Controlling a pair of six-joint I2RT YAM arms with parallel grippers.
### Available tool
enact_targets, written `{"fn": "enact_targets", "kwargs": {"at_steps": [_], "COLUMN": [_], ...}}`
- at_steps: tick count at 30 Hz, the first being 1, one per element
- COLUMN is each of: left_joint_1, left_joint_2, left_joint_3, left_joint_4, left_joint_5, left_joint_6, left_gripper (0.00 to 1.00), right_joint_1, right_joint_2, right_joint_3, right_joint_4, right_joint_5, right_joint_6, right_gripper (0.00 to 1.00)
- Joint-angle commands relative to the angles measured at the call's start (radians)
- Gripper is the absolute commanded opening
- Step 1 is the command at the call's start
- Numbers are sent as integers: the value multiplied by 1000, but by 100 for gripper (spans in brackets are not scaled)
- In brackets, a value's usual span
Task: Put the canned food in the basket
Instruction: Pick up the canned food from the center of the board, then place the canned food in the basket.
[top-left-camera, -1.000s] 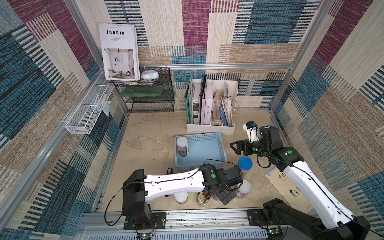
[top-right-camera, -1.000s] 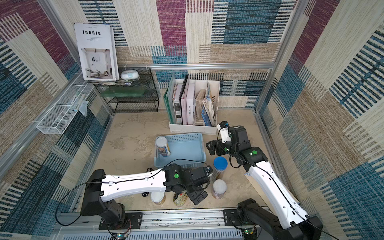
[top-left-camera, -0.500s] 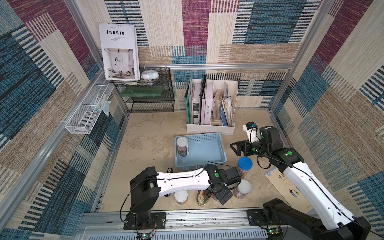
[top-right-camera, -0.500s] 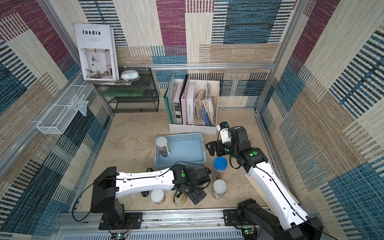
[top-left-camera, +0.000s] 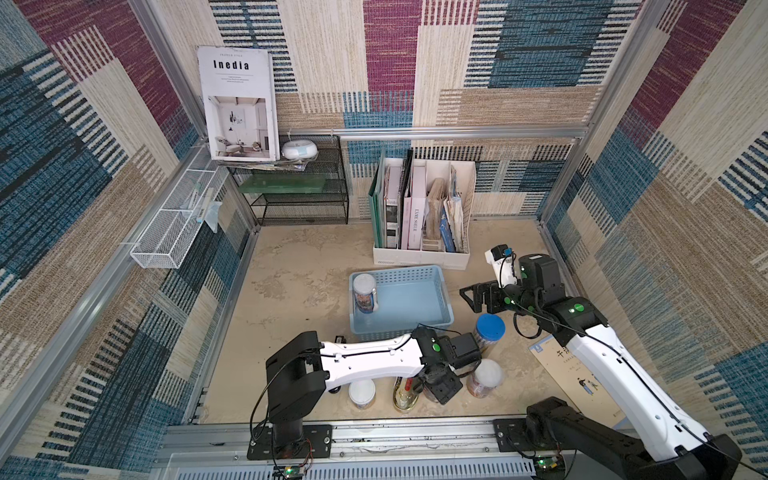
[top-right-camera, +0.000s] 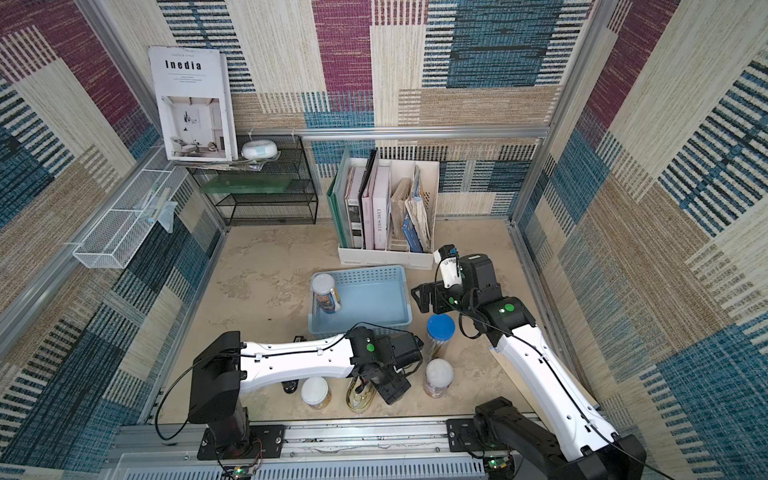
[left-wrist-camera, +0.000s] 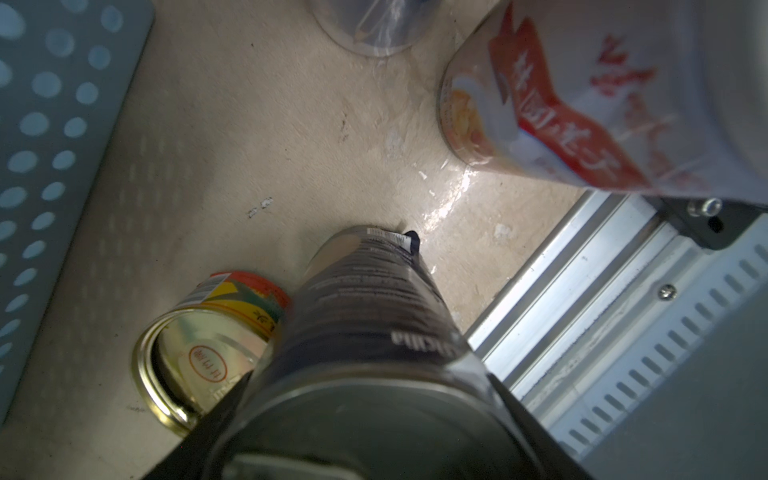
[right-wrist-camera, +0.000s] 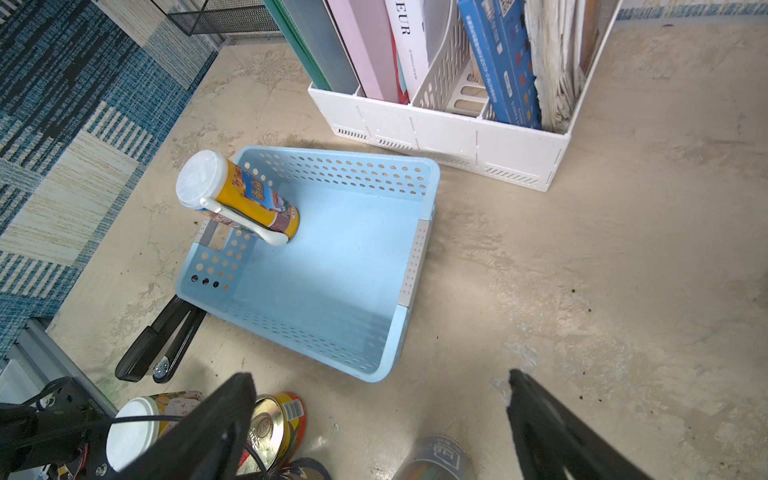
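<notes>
The left gripper (top-left-camera: 441, 388) is lowered near the front edge of the tabletop (top-left-camera: 291, 282), and its jaws are seen clenched around a dark-labelled can (left-wrist-camera: 365, 299), which stands upright on the tabletop with a finger against each side. An oval gold tin (left-wrist-camera: 199, 353) with a red and yellow label lies just beside that can. A white-lidded can (top-left-camera: 361, 392) is placed on the tin's other side, and a red-labelled can (top-left-camera: 484, 376) with a white lid is found on the gripper's far side; both stand on the tabletop, outside the basket. A tall clear tube with a blue lid (top-left-camera: 490, 328) stands just behind the red-labelled can.

The light blue basket (top-left-camera: 432, 276) is set near the middle of the tabletop. One white-lidded can (top-left-camera: 364, 291) with a yellow label is held upright in its left corner, with a white spoon attached to its side.

The right gripper (top-left-camera: 471, 297) is held above the tabletop just beside the basket's right wall, its jaws spread wide with nothing between them.
</notes>
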Motion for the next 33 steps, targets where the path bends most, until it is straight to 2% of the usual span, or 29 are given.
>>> {"fn": "enact_targets", "kwargs": {"at_steps": [1, 9, 12, 16, 24, 29, 33], "left_joint_1": [1, 15, 61, 169, 359, 427, 464], "left_joint_2": [-30, -81, -79, -56, 101, 214, 274], "left_joint_3": [42, 245, 311, 381, 576, 669, 691], "left_joint_4": [-55, -232, -283, -308, -318, -313, -279], "left_joint_5": [5, -58, -88, -98, -133, -149, -159], "left_joint_6": [5, 81, 124, 179, 268, 290, 295], "left_gripper": [43, 40, 40, 40, 40, 39, 38], "right_joint_1": [1, 0, 1, 1, 0, 0, 0], "right_joint_2": [-2, 0, 1, 1, -1, 5, 15], "right_joint_3": [-1, 6, 10, 10, 6, -3, -6], "right_joint_4": [27, 32, 31, 30, 27, 33, 38], "right_joint_5": [0, 5, 8, 7, 12, 13, 10], "right_joint_6": [-3, -4, -4, -4, -5, -7, -8], "right_gripper": [99, 99, 99, 99, 99, 99, 99]}}
